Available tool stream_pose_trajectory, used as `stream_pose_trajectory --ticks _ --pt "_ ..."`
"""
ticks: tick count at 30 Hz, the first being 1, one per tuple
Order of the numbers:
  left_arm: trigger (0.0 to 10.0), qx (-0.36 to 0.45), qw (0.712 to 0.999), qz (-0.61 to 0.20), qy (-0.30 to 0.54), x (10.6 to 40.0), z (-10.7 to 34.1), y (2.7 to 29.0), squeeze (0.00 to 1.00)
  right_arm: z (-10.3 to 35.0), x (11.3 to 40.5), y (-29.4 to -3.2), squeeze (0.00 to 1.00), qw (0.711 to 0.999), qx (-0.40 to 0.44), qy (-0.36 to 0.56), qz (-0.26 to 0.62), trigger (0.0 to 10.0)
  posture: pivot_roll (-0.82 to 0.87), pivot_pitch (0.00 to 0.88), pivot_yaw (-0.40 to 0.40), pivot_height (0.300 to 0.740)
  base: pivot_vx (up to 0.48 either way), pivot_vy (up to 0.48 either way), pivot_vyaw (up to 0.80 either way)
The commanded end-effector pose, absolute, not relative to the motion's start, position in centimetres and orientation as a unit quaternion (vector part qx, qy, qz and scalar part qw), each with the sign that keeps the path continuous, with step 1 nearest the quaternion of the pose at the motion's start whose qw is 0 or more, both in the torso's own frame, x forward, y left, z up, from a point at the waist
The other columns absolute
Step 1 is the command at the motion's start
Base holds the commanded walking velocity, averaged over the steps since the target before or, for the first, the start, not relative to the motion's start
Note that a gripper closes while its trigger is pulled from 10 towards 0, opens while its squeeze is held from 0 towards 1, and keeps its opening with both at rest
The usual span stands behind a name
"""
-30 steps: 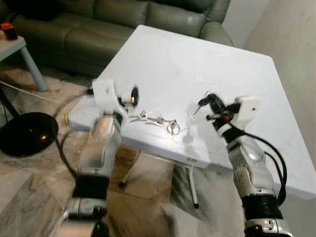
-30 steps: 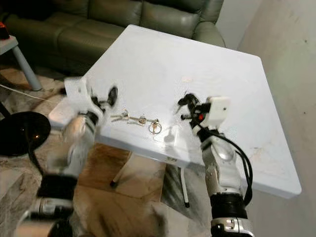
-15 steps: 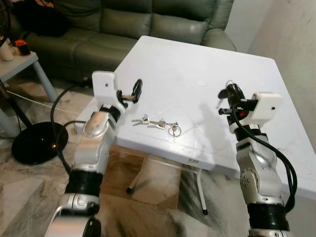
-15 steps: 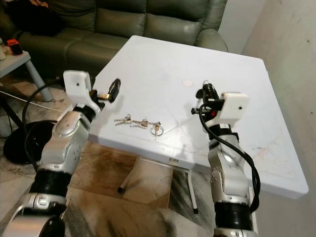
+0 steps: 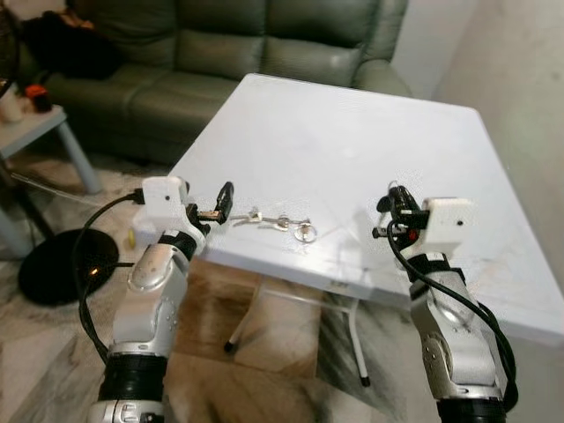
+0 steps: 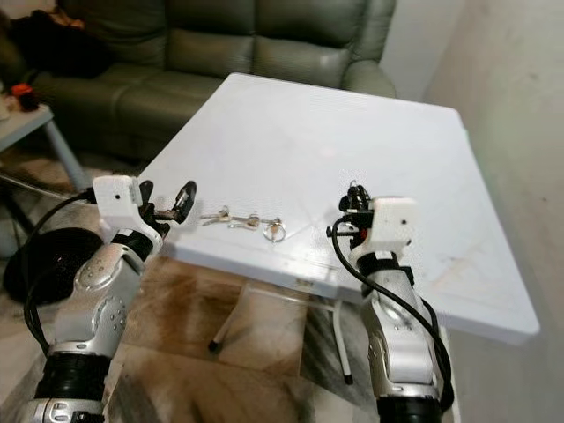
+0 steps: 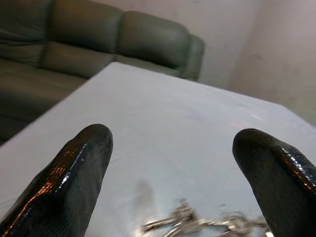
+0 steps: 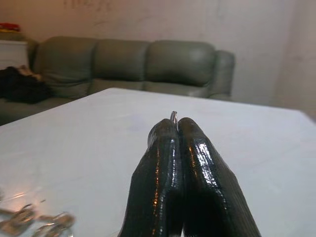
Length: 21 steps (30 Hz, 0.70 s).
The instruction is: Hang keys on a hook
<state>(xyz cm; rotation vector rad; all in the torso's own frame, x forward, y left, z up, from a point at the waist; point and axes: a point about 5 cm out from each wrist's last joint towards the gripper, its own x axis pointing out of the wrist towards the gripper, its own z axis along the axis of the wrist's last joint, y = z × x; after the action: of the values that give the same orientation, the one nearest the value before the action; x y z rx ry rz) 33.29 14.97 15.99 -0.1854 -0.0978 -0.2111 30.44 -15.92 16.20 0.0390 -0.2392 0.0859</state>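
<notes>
A bunch of keys (image 5: 275, 221) with a ring (image 5: 306, 232) lies near the front edge of the white table (image 5: 352, 132). My left gripper (image 5: 220, 208) hovers at the table's front-left edge, just left of the keys, its fingers wide open and empty. In the left wrist view the keys (image 7: 197, 224) lie low between the two fingertips (image 7: 91, 143). My right gripper (image 5: 393, 210) is held above the table's front right, shut, with a small metal loop (image 8: 173, 115) peeking out at its tips. The right wrist view shows the keys (image 8: 29, 219) blurred off to one side.
A green leather sofa (image 5: 220, 53) stands behind the table. A small side table (image 5: 40, 119) and a black round base (image 5: 57, 269) with a cable stand on the floor at the left. A wall (image 5: 520, 70) runs close along the right.
The camera has shifted. Both arms have drawn back toward the table's front edge, and the left gripper now sits nearer the keys. The keys lie as before.
</notes>
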Motion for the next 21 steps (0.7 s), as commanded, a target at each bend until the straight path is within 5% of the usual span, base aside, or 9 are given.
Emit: stream_pose_trajectory --ticks 1,21 --pt "10.0 -0.094 0.988 -0.107 -0.058 33.60 16.80 14.83 0.00 16.00 30.74 -16.35 0.00 0.993 0.016 -0.109 0.032 10.0 0.14 0.000 -0.066 0.740 0.000 0.000 -0.76" --pt "10.0 -0.103 0.987 -0.106 -0.055 33.97 16.79 14.37 0.00 16.07 30.96 -15.53 0.00 0.993 0.003 -0.109 0.047 10.0 0.13 0.000 -0.056 0.740 0.000 0.000 -0.75"
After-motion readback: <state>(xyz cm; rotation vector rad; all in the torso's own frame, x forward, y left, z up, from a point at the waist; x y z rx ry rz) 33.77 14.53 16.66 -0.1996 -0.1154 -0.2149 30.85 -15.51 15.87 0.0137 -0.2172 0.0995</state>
